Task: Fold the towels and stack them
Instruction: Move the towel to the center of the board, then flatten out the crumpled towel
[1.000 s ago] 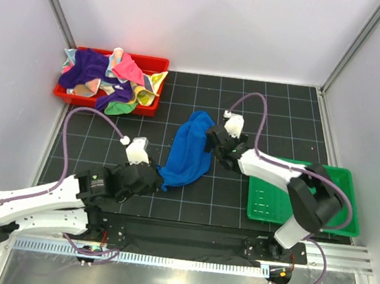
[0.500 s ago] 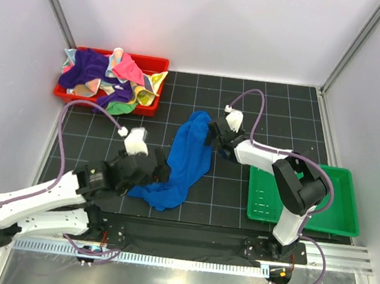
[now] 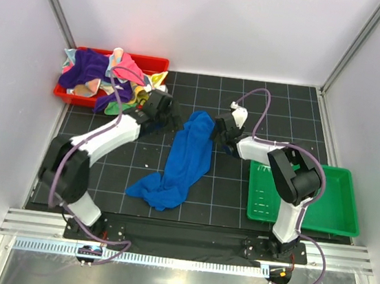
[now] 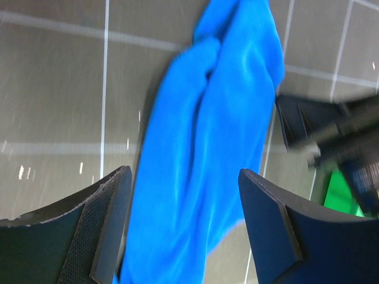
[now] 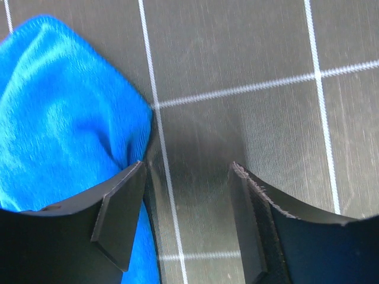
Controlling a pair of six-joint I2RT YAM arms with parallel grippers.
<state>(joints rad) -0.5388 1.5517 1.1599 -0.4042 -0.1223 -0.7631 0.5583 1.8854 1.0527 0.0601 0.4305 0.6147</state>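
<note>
Left jaws swung forward; blue towel (image 3: 186,159) just outside right jaws.

blue towel (image 3: 187,157) is soft fuzzy cloth with a slight sheen, the mat (image 3: 218,194) is dark, smooth and a bit reflective. red tray (image 3: 155,60) and green tray (image 3: 342,173) look like glossy plastic, left gripper (image 4: 185,177) has matt black pads (image 4: 98,225) with fine grid texture

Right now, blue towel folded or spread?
Neither: blue towel lies bunched in a long wrinkled strip, no flat layers or squared edges.
</note>
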